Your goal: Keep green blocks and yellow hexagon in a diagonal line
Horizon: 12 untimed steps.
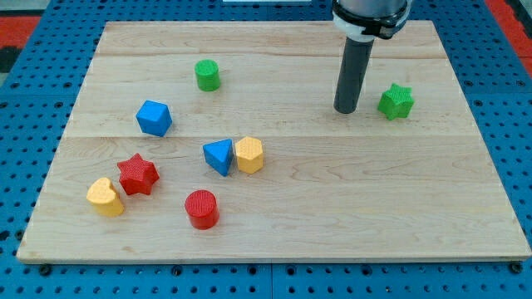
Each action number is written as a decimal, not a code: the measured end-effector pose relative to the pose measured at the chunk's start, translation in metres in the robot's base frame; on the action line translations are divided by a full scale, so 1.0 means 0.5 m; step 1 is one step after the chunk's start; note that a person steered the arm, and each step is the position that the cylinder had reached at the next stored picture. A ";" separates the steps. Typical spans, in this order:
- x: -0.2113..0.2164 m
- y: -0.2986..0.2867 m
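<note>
My tip (347,110) sits just left of the green star (396,101), not touching. It has no jaws. The yellow hexagon (249,154) touches the blue triangle (219,156). The green cylinder (207,75) stands alone.

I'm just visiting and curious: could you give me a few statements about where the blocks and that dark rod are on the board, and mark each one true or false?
1. My tip sits just to the view's left of the green star, with a small gap between them. True.
2. The yellow hexagon touches the blue triangle. True.
3. The green cylinder lies at the view's bottom edge of the wooden board. False: it is near the view's top.
4. The red star is beside the green star. False: it is beside the yellow heart, at the view's lower left.
5. The red cylinder is stacked on the blue cube. False: both rest separately on the board.
</note>
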State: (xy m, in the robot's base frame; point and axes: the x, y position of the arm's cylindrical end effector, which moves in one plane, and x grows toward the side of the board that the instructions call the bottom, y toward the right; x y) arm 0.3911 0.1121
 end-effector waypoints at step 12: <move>0.143 -0.208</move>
